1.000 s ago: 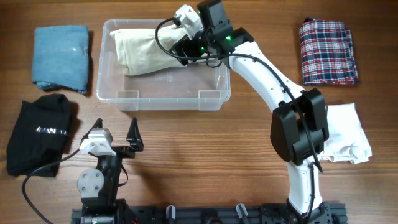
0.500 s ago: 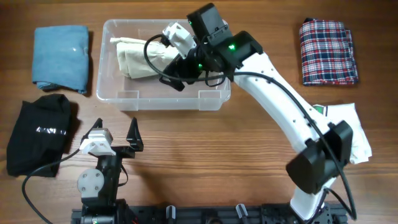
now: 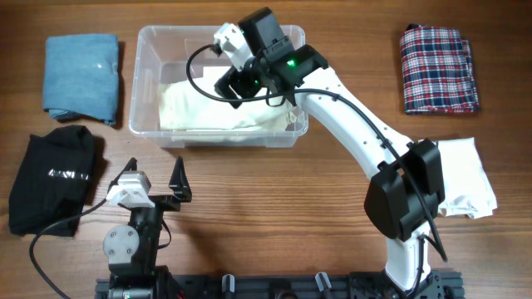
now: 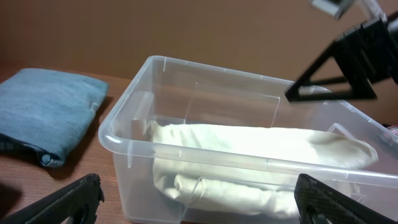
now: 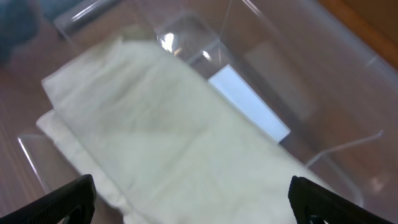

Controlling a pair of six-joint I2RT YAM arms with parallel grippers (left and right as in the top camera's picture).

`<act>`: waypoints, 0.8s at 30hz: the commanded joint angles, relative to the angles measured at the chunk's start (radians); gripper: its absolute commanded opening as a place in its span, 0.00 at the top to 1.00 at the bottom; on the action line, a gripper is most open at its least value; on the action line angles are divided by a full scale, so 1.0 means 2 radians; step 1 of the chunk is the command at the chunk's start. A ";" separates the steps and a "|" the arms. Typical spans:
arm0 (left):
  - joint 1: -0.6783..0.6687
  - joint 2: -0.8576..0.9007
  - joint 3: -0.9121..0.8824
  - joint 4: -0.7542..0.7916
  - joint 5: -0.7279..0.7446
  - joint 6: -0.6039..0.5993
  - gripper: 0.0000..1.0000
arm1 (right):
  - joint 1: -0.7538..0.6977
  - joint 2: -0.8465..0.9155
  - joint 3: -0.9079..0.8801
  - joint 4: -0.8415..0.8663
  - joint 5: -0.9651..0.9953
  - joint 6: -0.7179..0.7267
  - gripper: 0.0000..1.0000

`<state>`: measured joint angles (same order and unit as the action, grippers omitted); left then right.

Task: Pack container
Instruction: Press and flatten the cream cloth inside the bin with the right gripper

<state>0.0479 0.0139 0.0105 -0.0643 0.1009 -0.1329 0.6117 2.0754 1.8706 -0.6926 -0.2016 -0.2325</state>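
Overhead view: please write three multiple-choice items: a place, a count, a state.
1. Where does the cream folded cloth lie? A) inside the clear rectangular plastic bin B) left of it C) right of it
2. How many folded cloths lie outside the bin? A) two B) four C) six
3. The fingers of the right arm are: A) shut on cloth B) open, empty C) out of view
1 A: the bin's walls surround it.
2 B: blue folded cloth, black folded cloth, red-checked folded cloth, white folded cloth.
3 B: wide apart, nothing between.

container (image 3: 218,138) clear | cloth (image 3: 208,108) cream | towel (image 3: 81,75) blue | fabric (image 3: 439,69) red-blue plaid
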 commanded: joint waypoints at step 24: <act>0.003 -0.004 -0.002 -0.002 -0.004 -0.003 0.00 | 0.087 0.075 0.017 0.072 -0.052 0.131 0.54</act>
<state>0.0479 0.0139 0.0105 -0.0647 0.1009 -0.1329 0.7914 2.1433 1.8893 -0.5694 -0.3473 0.0078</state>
